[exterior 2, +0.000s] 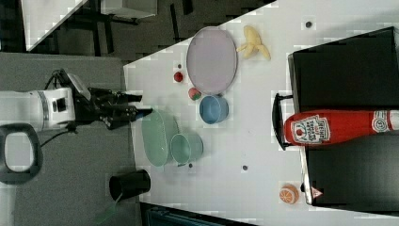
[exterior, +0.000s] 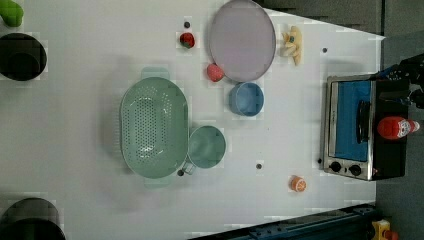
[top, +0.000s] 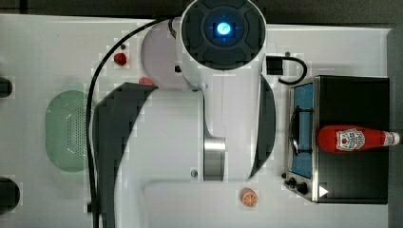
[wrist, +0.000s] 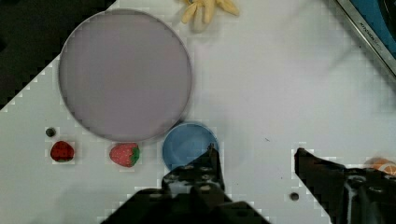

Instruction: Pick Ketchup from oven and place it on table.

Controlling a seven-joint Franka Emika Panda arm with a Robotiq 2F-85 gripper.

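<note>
the gripper [wrist: 254,156] hangs above the table [wrist: 280,84] with its two dark fingers [wrist: 205,172] spread wide apart and nothing between them; in the right view the gripper [exterior 2: 141,106] sits at the end of the white arm, up off the tabletop and well apart from the oven. seen from the wrist, a blue bowl [wrist: 187,144] lies just behind one fingertip, touching the rim of a large pale lilac plate [wrist: 125,74]. beside the bowl is a strawberry [wrist: 124,154], and a second, darker strawberry [wrist: 62,151] lies a little further along, next to a small dark hole in the table. a peeled banana [wrist: 205,10] lies just past the plate. in the left view a green colander [exterior: 152,127] touches a smaller teal cup [exterior: 206,146], and an orange half [exterior: 298,183] sits near the front of the oven [exterior: 350,127]. the oven stands at the left view's right with its blue glass door shut and its knobs in a row at one end. the ketchup [exterior 2: 336,127] lies on its side on the black top of the oven, not inside it, with its white cap toward the right view's right and its base by the door handle. a black cup [exterior 2: 129,183] stands at the table's edge in the right view.
</note>
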